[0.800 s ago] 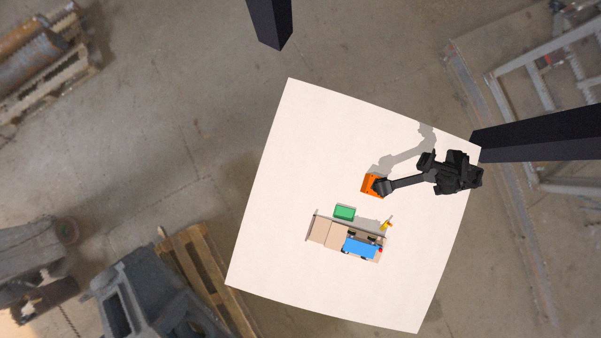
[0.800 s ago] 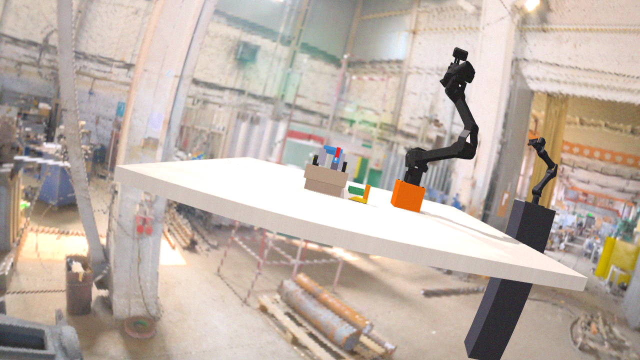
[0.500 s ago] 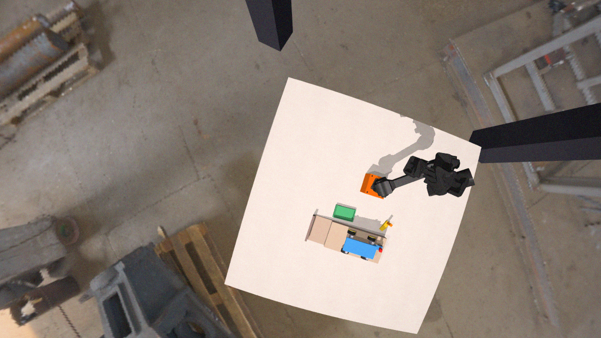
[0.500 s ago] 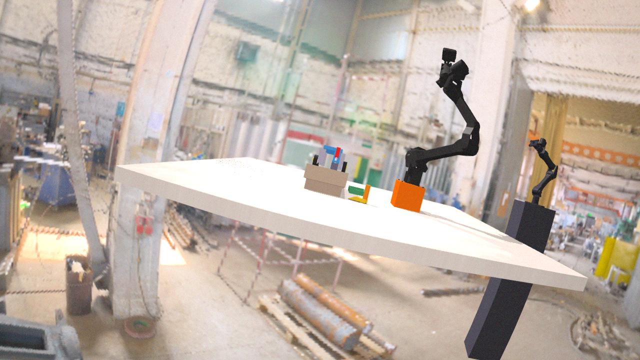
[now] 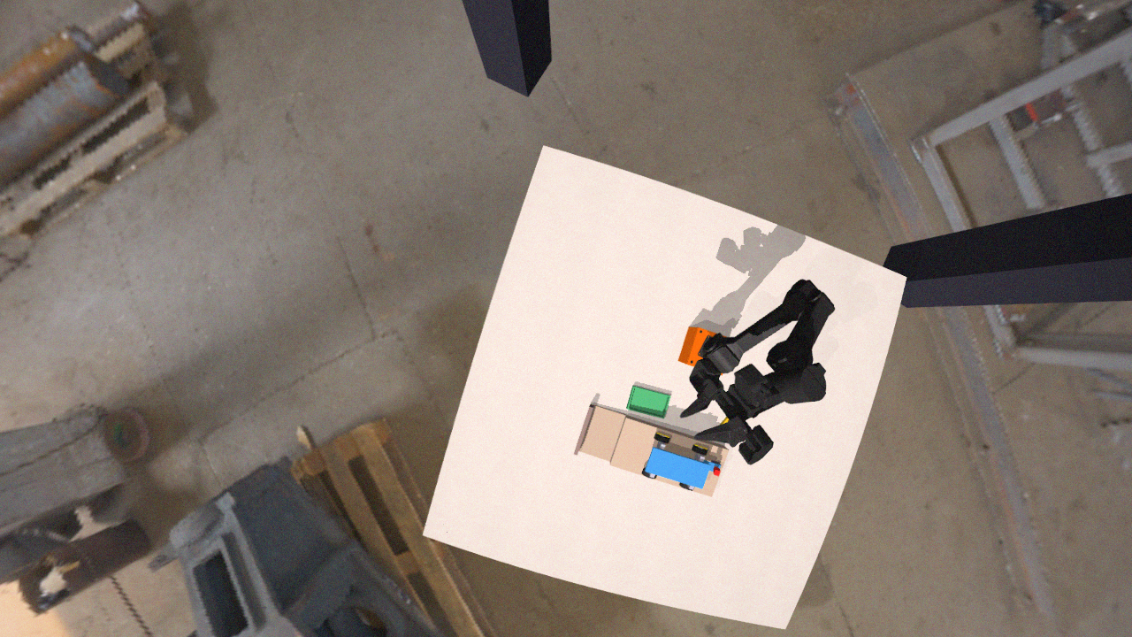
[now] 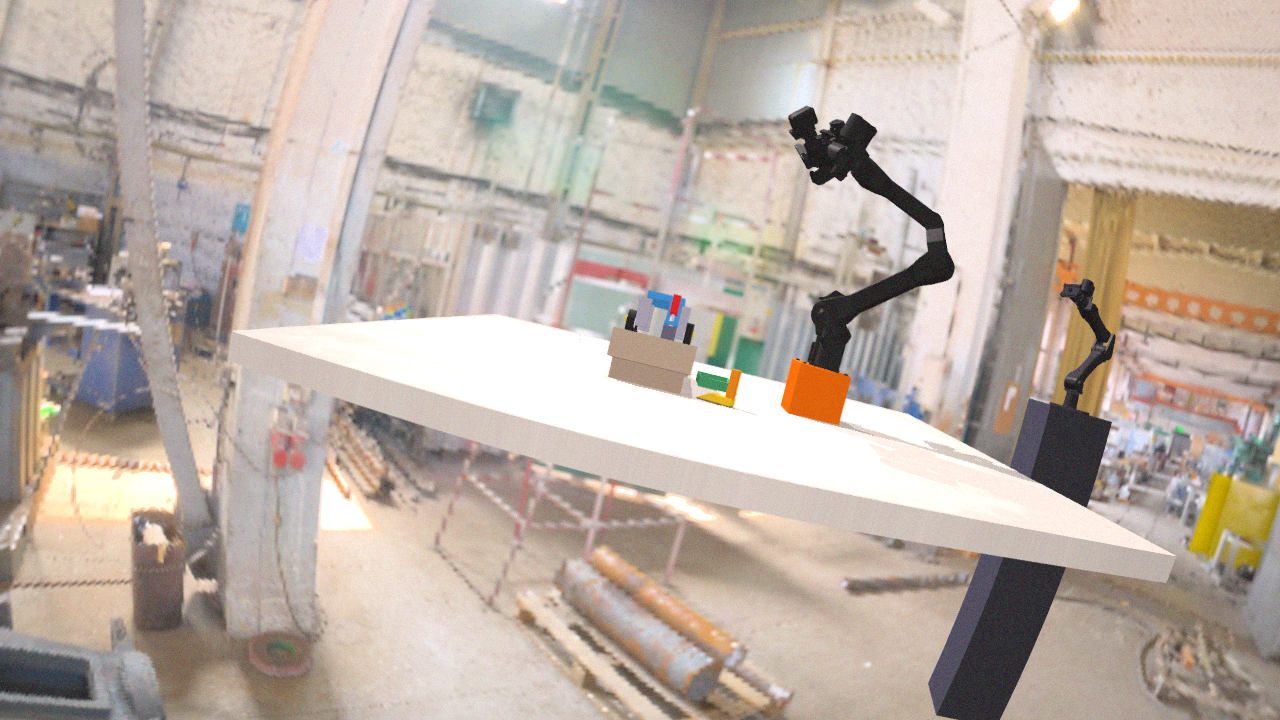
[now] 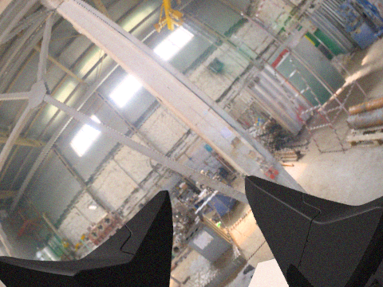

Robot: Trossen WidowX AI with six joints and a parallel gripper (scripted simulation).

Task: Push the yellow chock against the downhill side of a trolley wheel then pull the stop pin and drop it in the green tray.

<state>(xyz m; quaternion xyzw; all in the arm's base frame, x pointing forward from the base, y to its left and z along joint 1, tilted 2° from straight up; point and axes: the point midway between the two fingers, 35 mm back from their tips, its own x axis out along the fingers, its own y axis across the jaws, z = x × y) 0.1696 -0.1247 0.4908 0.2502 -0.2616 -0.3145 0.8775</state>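
Note:
The blue trolley (image 5: 679, 467) (image 6: 660, 296) stands on the tan ramp (image 5: 605, 433) (image 6: 651, 350), toward its uphill end. The red-headed stop pin (image 5: 716, 471) (image 6: 675, 305) is upright at the trolley's uphill end. The yellow chock (image 5: 724, 421) (image 6: 716, 399) with its orange handle (image 6: 734, 385) stands on the table beside the ramp; the arm hides most of it in the top view. The green tray (image 5: 648, 401) (image 6: 711, 381) is beside the ramp. My gripper (image 5: 689, 425) (image 7: 207, 191) is partly open and empty, high above the table. Its fingers are hard to make out in the exterior view.
The arm rises from an orange base block (image 5: 693, 346) (image 6: 816, 394) near the tray and chock. The white table (image 5: 554, 317) (image 6: 501, 394) has dark posts (image 5: 1021, 249) (image 6: 1002, 635) by its edge. The wrist view shows mostly the hall, with a table corner low down.

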